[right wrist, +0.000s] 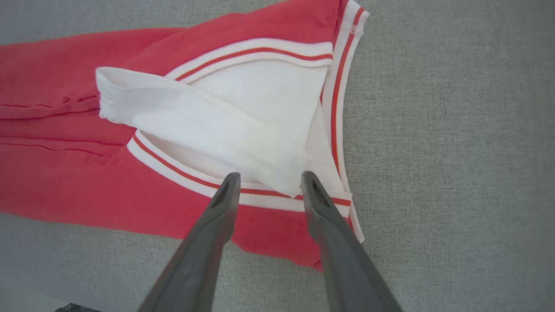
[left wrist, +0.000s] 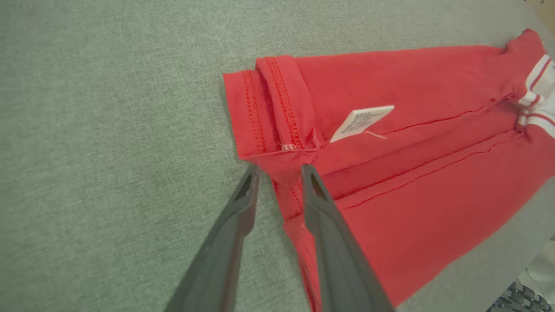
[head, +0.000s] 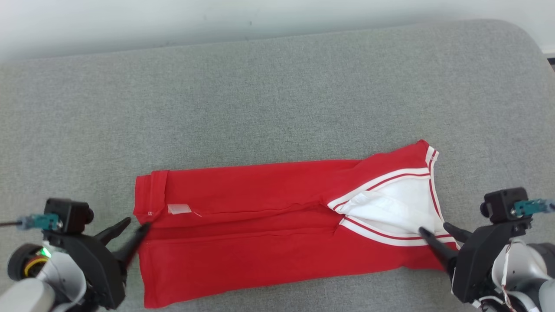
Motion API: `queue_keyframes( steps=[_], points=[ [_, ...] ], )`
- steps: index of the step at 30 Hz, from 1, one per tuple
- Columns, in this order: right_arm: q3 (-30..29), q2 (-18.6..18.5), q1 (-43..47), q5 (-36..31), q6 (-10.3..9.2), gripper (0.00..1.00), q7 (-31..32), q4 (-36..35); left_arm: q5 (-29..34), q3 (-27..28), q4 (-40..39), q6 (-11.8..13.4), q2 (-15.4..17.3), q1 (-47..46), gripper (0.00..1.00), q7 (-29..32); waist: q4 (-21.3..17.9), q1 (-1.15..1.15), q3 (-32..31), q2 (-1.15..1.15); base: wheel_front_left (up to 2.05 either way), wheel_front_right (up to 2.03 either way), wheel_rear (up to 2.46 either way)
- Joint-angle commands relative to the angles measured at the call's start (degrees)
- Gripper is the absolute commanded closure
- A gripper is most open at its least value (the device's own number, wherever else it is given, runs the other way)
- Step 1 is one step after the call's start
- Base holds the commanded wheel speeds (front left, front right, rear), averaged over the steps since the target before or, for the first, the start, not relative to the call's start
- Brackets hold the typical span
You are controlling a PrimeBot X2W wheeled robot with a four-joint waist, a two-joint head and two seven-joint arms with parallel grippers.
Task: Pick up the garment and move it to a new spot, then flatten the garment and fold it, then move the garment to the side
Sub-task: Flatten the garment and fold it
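Left gripper (head: 138,222): lower left of the head view. We see its fingers parted astride the hem corner, clamping nothing.
Right gripper (head: 433,227): lower right. Its fingers are spread wider, with the tips over the white striped neckline (head: 390,208), holding nothing.
Garment (head: 260,216): red, lying as a long band across the lower middle. The hem is at left, and the near edge is close to the frame's bottom.
Grey surface (head: 277,86): a wide stretch above the garment up to the rounded far edge, with narrower strips at both ends.
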Motion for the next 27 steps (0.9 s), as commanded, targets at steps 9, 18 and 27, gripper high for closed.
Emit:
queue_keyframes(
  steps=[9, 18, 27],
  points=[
    [-2.7, 2.6, 1.8, -1.7, -0.12, 0.0, -3.2, -0.5, 3.4, 3.3, 0.8, 4.8, -7.2, 8.2, 0.0, -20.1, 1.1, 0.0, -3.6, 0.0, 0.0, 0.0, 0.0],
    [-7.2, 3.9, 1.7, -4.9, -0.12, 0.0, -3.4, 0.3, 14.7, 15.9, -0.8, 9.7, -17.7, 16.5, 0.0, -28.8, 2.7, 0.0, -7.7, 0.0, 0.0, 0.0, 0.0],
    [-8.2, 3.8, 0.0, -5.2, -0.12, 0.0, -3.6, 5.1, 30.4, 31.8, -5.1, 4.4, -30.2, 27.1, 0.0, -28.7, 3.5, 0.0, -10.3, 0.0, 0.0, 0.0, 0.0]
  ],
)
